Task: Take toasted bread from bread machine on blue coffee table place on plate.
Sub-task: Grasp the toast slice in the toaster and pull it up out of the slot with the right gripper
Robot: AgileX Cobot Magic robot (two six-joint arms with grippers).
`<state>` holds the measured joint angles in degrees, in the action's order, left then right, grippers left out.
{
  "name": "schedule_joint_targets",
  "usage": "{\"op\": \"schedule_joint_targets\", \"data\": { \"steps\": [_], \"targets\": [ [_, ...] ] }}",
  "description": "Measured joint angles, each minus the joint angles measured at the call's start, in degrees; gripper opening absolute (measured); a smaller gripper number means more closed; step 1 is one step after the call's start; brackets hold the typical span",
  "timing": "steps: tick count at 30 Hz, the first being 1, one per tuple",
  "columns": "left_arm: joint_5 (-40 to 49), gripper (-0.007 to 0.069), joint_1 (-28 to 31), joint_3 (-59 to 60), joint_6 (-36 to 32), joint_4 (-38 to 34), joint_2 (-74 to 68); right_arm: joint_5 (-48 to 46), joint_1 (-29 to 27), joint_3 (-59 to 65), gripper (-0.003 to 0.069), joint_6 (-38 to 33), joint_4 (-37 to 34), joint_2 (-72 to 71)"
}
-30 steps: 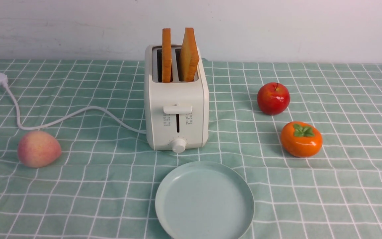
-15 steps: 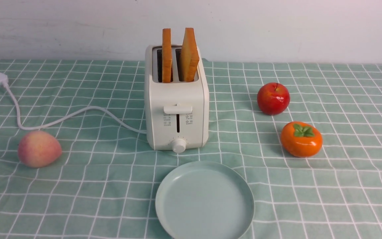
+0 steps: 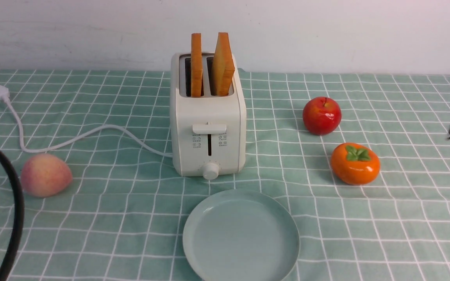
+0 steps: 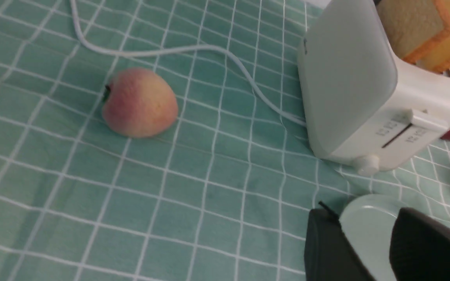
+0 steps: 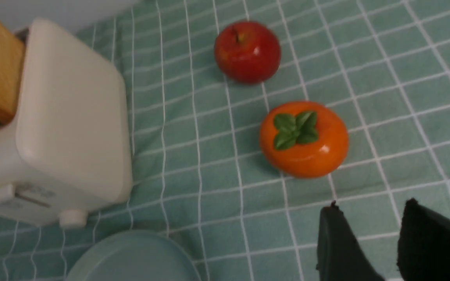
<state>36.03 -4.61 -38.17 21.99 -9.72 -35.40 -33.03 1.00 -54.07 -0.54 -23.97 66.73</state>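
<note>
Two golden-tan toast slices [image 3: 223, 64] stand upright in the cream-white two-slot toaster [image 3: 209, 117]. The black left gripper [image 4: 361, 218] and black right gripper [image 5: 371, 210] hover empty, jaws parted.

Right, this reads as a robot lab bench dressed up like a home breakfast spot. Bread machine [image 3: 208, 128] sits centre w/ toasted bread [image 3: 196, 64] up in both slots, and a plain white wall [image 3: 326, 35] just behind it. Its cord [image 3: 72, 139] trails off to its left, plug [image 3: 0, 93] lying loose on the counter [image 3: 404, 218], which has a mint grid cloth, a bit wrinkled. Props all round it: plate [image 3: 240, 238] in front, peach [image 3: 45, 175] to its left, apple [image 3: 322, 116] & persimmon [image 3: 354, 163] to its right. The giveaway is black robot hardware either side of it: left tool [image 4: 363, 212], right tool [image 5: 371, 210], thick black cable [image 3: 14, 203] far left.
</note>
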Motion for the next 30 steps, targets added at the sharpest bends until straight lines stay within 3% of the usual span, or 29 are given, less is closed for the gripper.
{"op": "schedule_joint_targets", "data": {
  "steps": [4, 12, 17, 24, 30],
  "targets": [
    [0.46, 0.0238, 0.0, 0.0, 0.0, -6.67, -1.45, -7.58, 3.36, -9.91, 0.0239, -10.37, -6.38, 9.89],
    [-0.56, 0.0238, 0.0, -0.05, 0.0, -12.85, -2.0, -5.83, 13.87, -30.67, 0.025, -26.45, -19.62, 25.32],
    [-0.51, 0.0238, 0.0, -0.04, 0.0, -13.45, -2.0, -3.74, 17.56, -42.45, 0.0302, -29.23, -25.4, 33.17],
    [0.8, 0.0237, 0.0, -0.04, 0.0, -13.48, -2.0, 1.22, 20.49, -50.98, 0.0463, -32.03, -27.69, 44.49],
    [1.46, 0.0237, 0.0, -0.04, 0.0, -13.48, -2.0, 7.84, 20.48, -51.14, 0.0485, -35.98, -29.47, 50.75]
  ]
}}
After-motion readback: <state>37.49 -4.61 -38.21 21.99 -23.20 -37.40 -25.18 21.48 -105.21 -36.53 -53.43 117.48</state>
